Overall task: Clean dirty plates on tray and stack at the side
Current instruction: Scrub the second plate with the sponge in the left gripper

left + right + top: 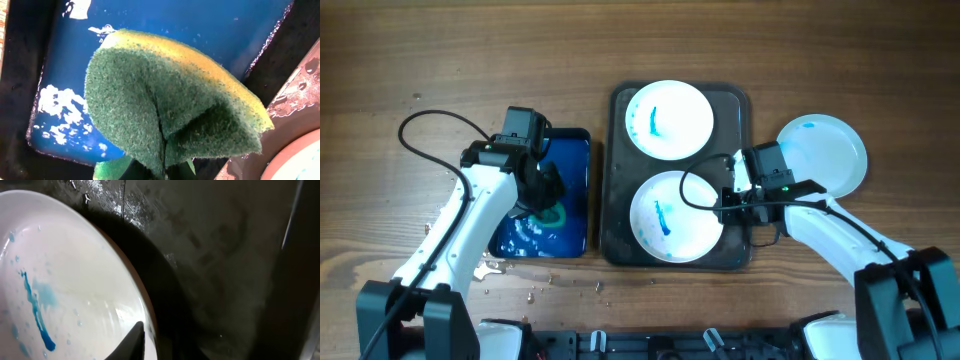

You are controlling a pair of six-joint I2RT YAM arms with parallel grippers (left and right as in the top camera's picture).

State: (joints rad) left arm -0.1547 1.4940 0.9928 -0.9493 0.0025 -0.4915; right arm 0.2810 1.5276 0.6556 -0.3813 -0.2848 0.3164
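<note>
Sponge (165, 100) folded, pinched by left gripper (548, 196) over blue tray (570, 150), prob for wetting; right gripper (728, 205) at rim of near plate (680, 238), maybe steadying, closure unclear.

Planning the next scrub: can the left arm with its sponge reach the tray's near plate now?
Probably yes: nothing stands between the left gripper and the near plate; the right gripper sits only at its right rim.
</note>
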